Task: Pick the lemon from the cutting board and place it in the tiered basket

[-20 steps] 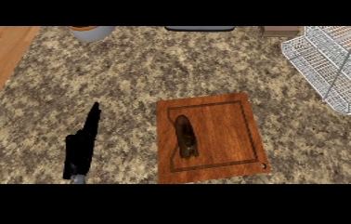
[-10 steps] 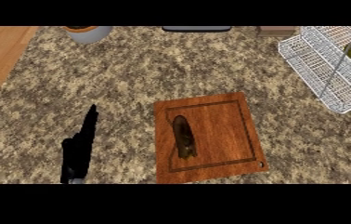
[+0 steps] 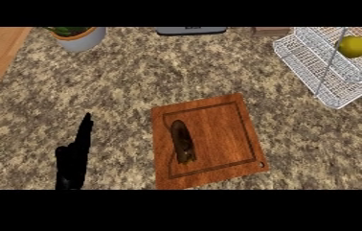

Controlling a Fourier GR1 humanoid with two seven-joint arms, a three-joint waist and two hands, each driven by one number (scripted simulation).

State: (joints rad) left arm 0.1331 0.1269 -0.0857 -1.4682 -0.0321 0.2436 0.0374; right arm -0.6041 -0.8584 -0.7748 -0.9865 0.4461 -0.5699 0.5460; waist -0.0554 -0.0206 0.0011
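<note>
One lemon (image 3: pixel 350 46), yellow, round, in wire basket (image 3: pixel 311 67), cut by edge.
Left hand (image 3: pixel 73 158) fingers straight, lower left; dark oblong lump (image 3: pixel 182 142) on wooden board (image 3: pixel 226 129), unidentifiable.

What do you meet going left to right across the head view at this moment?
Left hand → potted plant → dark object on the cutting board → wire basket → lemon in the basket.
</note>
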